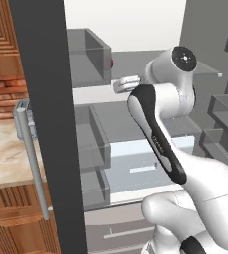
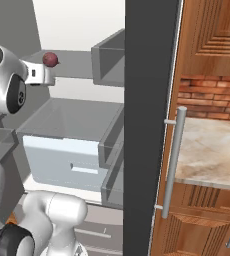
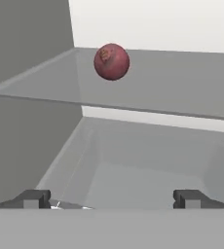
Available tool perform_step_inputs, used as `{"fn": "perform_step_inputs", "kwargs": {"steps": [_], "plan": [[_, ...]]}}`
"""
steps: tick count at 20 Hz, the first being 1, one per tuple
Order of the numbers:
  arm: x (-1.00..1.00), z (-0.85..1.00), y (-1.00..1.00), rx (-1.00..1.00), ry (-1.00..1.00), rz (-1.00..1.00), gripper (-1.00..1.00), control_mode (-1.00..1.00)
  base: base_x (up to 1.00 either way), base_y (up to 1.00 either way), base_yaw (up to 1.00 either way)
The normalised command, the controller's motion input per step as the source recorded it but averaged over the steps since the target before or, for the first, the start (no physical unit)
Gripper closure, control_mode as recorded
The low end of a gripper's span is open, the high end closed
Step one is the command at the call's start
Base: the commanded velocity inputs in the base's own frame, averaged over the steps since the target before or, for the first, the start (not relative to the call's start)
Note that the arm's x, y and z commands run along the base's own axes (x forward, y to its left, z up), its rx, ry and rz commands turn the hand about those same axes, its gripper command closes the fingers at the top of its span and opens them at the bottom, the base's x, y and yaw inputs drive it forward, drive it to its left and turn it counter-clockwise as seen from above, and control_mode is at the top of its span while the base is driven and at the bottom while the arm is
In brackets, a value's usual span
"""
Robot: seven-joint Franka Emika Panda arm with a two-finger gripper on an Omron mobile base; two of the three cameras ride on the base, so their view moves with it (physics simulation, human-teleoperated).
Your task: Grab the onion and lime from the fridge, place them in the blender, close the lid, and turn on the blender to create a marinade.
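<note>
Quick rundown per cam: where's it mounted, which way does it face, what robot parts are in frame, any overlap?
Left base view: behind-left of the arm, facing into the open fridge; arm rises lower right.
Right base view: behind-right, same fridge interior; arm at left, door handle right of centre.
Hand view: on the hand, looking along the open gripper at the red onion on a glass shelf.
Shared: the onion and its shelf.

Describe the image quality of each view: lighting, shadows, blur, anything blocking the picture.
Left base view: flat, even rendered light, soft edges; the dark fridge door and the arm block much. Right base view: equally soft, the onion small but distinct on the glass shelf. Hand view: sharpest, no glare on the shelf, gripper open.
</note>
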Motion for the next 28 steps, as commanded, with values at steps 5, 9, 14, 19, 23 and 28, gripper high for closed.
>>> {"fn": "perform_step_inputs", "kwargs": {"steps": [5,9,14,19,23,28], "plan": [[0.52,0.74,0.05,0.00,0.00,-0.05,-1.00,-1.00,0.00,0.00,0.00],[0.41,0.47,0.15,0.00,0.00,-0.03,-1.00,-1.00,0.00,0.00,0.00],[0.46,-0.03,0.24,-0.01,0.01,-0.01,-1.00,-1.00,0.00,0.00,0.00],[0.52,-0.32,0.25,-0.03,0.03,0.00,-1.00,-1.00,0.00,0.00,0.00],[0.45,-0.32,0.02,-0.01,0.01,0.00,-1.00,-1.00,0.00,0.00,0.00],[0.42,-0.16,0.00,0.00,0.00,0.00,-1.00,-1.00,0.00,0.00,0.00]]}}
